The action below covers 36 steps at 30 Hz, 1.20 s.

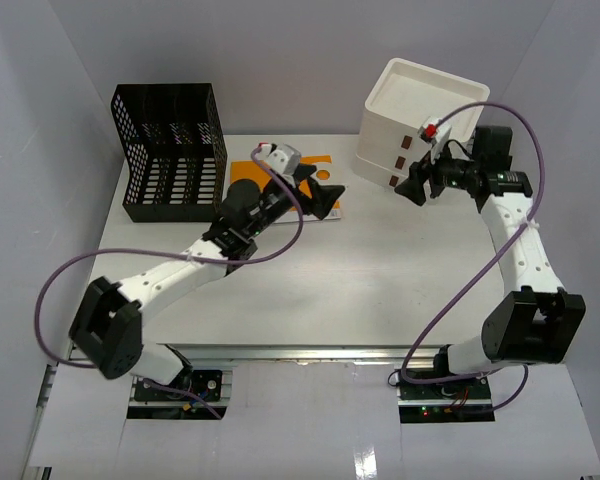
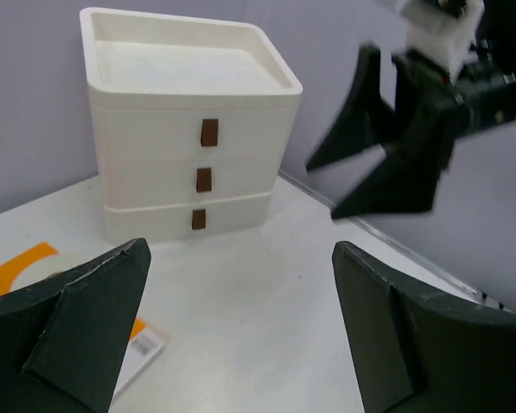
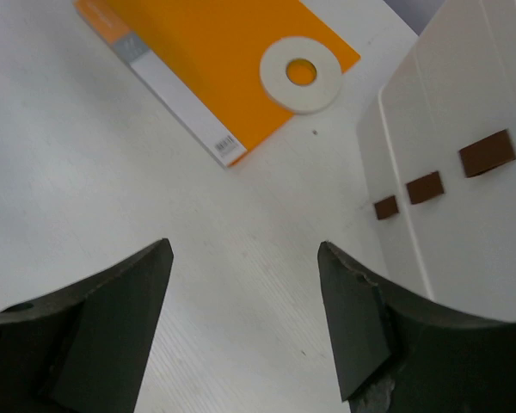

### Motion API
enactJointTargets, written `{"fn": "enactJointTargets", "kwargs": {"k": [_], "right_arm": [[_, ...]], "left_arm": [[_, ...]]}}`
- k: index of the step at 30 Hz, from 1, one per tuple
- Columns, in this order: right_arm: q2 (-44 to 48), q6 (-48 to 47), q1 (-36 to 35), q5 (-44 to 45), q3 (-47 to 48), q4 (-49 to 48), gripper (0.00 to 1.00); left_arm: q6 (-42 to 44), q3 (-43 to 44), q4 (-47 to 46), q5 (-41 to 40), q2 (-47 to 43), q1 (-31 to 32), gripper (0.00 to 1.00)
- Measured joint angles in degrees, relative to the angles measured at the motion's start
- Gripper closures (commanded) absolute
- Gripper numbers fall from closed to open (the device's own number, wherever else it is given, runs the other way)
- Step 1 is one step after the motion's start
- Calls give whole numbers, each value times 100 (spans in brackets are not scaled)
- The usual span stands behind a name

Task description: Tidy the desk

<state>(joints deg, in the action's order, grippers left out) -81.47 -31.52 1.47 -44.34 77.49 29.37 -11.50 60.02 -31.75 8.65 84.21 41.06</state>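
The desk [image 1: 310,285] is a wide white tabletop. An orange book [image 1: 280,180] lies flat at its back centre, and the right wrist view shows a white ring [image 3: 301,73] resting on the orange book [image 3: 215,60]. My left gripper [image 1: 325,195] hovers over the book's right edge, open, with only bare desk between its fingers [image 2: 241,249]. My right gripper [image 1: 415,185] is just in front of the white three-drawer box [image 1: 415,125], also open and holding nothing [image 3: 245,247]. All three drawers of the box [image 2: 189,129] look pushed in.
A black mesh organizer [image 1: 170,150] stands at the back left. The drawer box has an open tray top. The two grippers face each other across a short gap; the right gripper [image 2: 387,146] shows in the left wrist view. Purple cables loop beside both arms.
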Motion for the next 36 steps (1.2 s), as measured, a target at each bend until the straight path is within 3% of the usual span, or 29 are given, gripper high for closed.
{"fn": "enactJointTargets", "kwargs": {"k": [6,14,23,36], "right_arm": [[-1022,-950,-477,1093,2352,454,18],[-1845,-1569,-886,2453,2699,400,18],[-2578,-1707,-782,3057,3318,342,20],[-2909,-1751,-630,3196,3335,164,32]], "left_arm": [[426,-1428,1456,161,-1749,-168,2],[1256,-2081,2957,-78,-2900,-166,2],[1622,-2109,3371,-315,-3083,-168,2],[1738,-2109,3478,-329,-3039,-168,2]]}}
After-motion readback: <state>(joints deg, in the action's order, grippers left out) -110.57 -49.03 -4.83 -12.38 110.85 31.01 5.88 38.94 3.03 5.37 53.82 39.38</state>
